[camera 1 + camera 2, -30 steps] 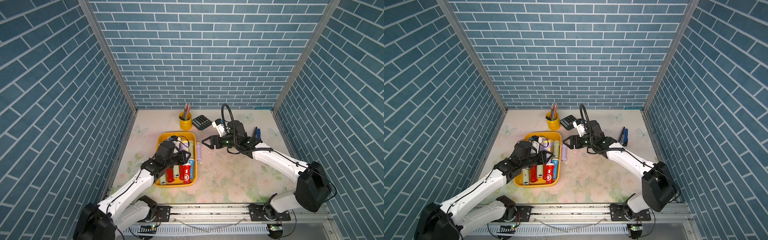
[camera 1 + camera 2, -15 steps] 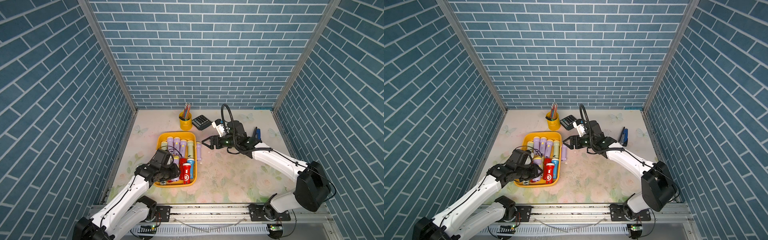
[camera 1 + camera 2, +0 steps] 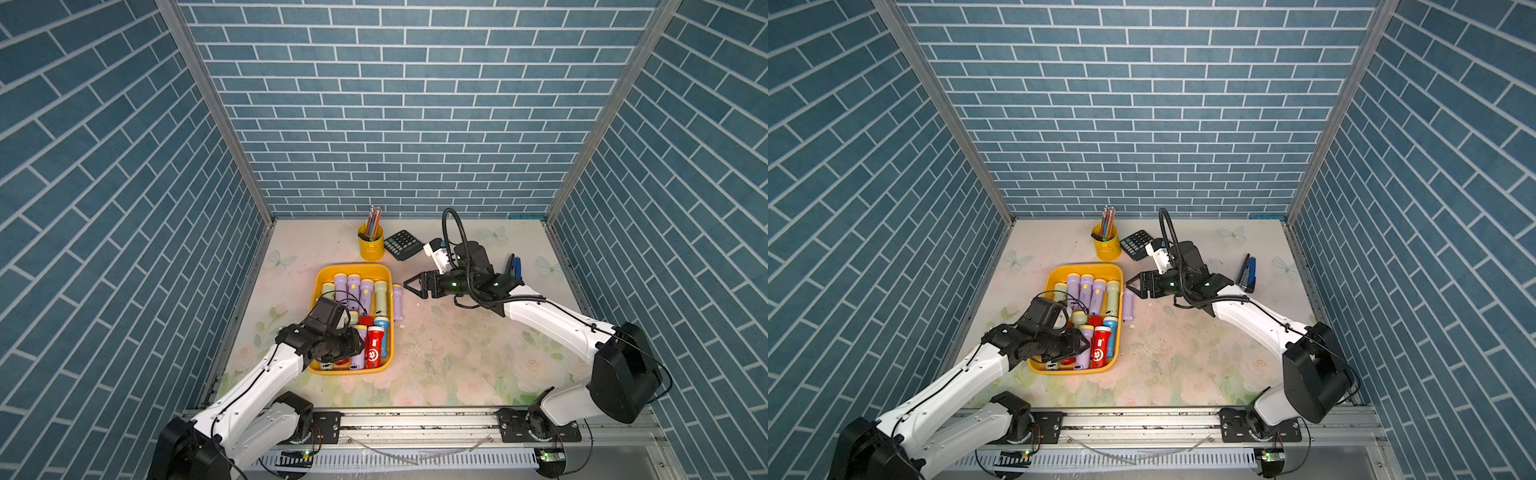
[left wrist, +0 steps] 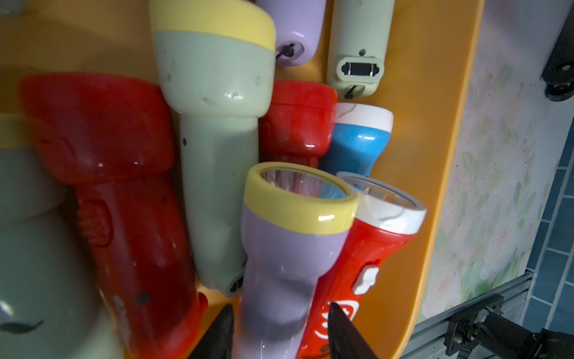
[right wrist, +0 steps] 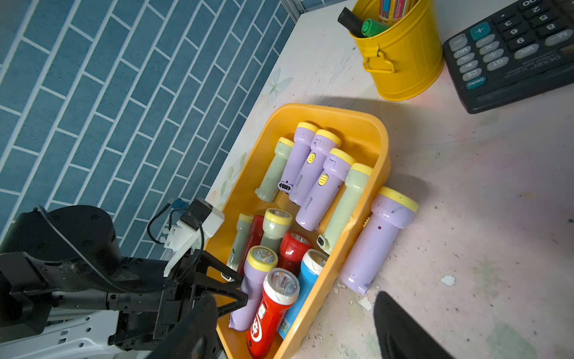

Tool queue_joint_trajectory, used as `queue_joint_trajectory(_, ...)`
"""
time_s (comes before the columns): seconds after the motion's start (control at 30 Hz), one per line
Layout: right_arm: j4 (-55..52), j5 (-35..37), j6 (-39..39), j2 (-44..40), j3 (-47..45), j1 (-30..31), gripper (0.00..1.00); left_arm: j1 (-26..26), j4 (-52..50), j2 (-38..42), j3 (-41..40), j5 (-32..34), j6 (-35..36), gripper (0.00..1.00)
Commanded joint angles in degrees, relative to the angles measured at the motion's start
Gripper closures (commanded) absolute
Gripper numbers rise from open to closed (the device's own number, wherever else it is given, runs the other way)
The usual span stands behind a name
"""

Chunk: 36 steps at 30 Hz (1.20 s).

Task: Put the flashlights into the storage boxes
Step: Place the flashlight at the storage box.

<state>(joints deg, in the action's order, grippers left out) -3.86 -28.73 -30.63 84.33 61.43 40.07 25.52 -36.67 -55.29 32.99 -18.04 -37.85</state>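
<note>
Both top views: storage box (image 3: pixel 353 266) holds about a dozen flashlights (image 3: pixel 367 293); one loose lilac flashlight (image 3: pixel 397 301) lies against its 3 o'clock wall. Left wrist: left gripper (image 4: pixel 279 307) straddles a boxed lilac torch (image 4: pixel 289 248), grip undeterminable. Right wrist: right gripper (image 5: pixel 292 298) spread, empty. One left.

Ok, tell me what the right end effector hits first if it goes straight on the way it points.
Probably the flashlights in the tray: the open right end effector aims at them, over the loose lilac one. Height is unclear; it might pass above and meet the tray's rim.
</note>
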Motion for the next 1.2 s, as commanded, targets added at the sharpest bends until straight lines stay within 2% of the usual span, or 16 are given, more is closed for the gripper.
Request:
queue_joint_trajectory(0.0, 0.5, -0.6, 0.1, 0.5, 1.7, -0.1, 0.21, -0.3, -2.7, -0.3, 3.0, 1.5, 2.3, 0.51)
queue_joint_trajectory(0.2, -8.1, 4.7, -0.8, 2.1, 4.7, -0.1, 0.23, -0.3, -4.0, -0.4, 8.2, 4.7, 3.4, 0.51)
queue_joint_trajectory(0.3, -11.7, 7.3, -1.0, 3.1, 5.7, -0.1, 0.24, -0.3, -1.1, -1.9, 9.9, 5.3, 4.7, 0.51)
queue_joint_trajectory(0.5, -15.4, 10.9, -1.9, 4.1, 6.5, -0.2, 0.24, -0.1, 2.8, -12.5, 17.0, 2.2, 8.1, 0.51)
queue_joint_trajectory(0.67, -15.4, 12.6, -4.4, 3.8, 4.3, -0.9, 0.25, 2.6, 2.5, -21.2, 23.2, 2.8, 10.9, 0.5)
queue_joint_trajectory(0.93, -14.0, 13.3, -7.8, 2.6, 0.3, -3.3, 0.25, 6.6, 2.9, -29.2, 27.8, 5.2, 11.4, 0.48)
queue_joint_trajectory(1.17, -14.6, 12.6, -6.5, 3.1, 0.6, -3.7, 0.25, 8.6, 1.6, -34.8, 31.4, 5.6, 11.4, 0.44)
